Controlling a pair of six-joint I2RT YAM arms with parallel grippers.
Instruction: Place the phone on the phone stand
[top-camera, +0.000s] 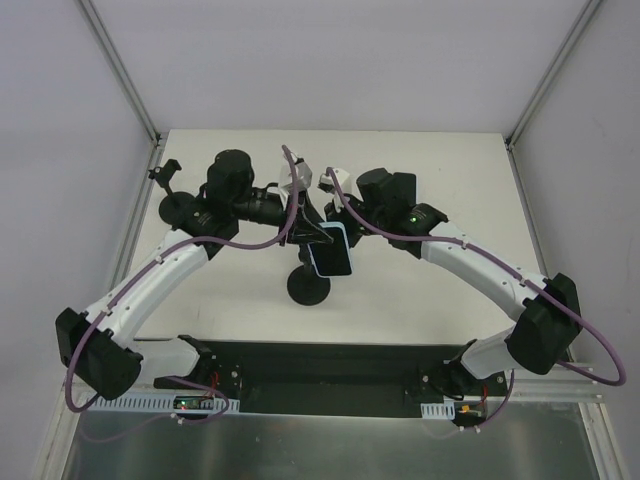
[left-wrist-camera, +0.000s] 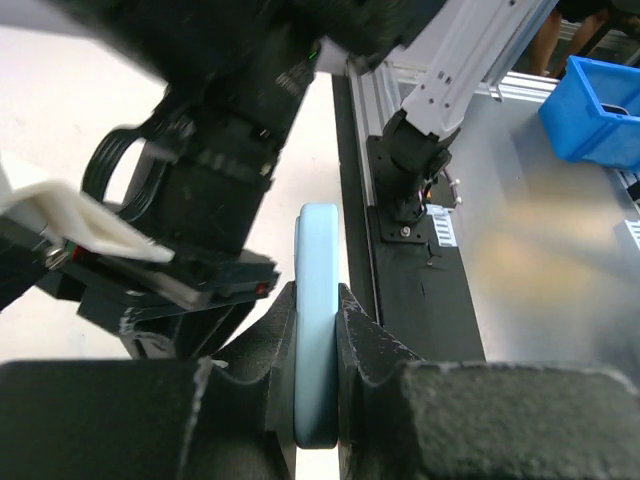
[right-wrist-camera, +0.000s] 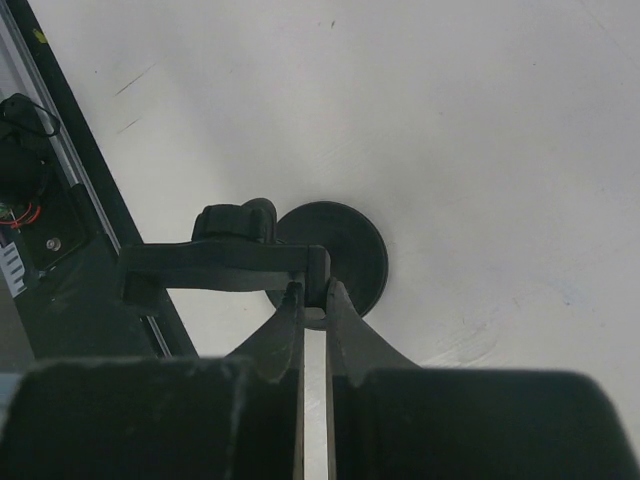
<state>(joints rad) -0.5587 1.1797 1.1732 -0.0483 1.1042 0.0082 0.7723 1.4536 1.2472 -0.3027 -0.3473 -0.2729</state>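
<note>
— White table (top-camera: 450, 175), grey walls round it, both arms meeting over the middle. That is my screen. What do you need?

— Where is the phone?

— Off the surface. The phone (top-camera: 332, 250), in a pale blue case, is pinched edge-on by the left gripper (left-wrist-camera: 316, 300), one finger on each face. From above it hangs tilted, just over the phone stand (top-camera: 308, 287).

— And the other arm?

— The right gripper (right-wrist-camera: 313, 293) is drawn nearly together on the end of the stand's cradle bar (right-wrist-camera: 220, 265), above the round base (right-wrist-camera: 345, 250). I read that as steadying it, though the contact itself is small in my wrist view.

— Which step, then?

— Seating, I judge. The phone is aloft at the stand and, as far as I can tell, not yet resting in the cradle.

— Next?

— I would line the phone's lower edge up with the cradle and ease it down. I'd let go only once the stand bears it. The stand must not tip meanwhile.
</note>
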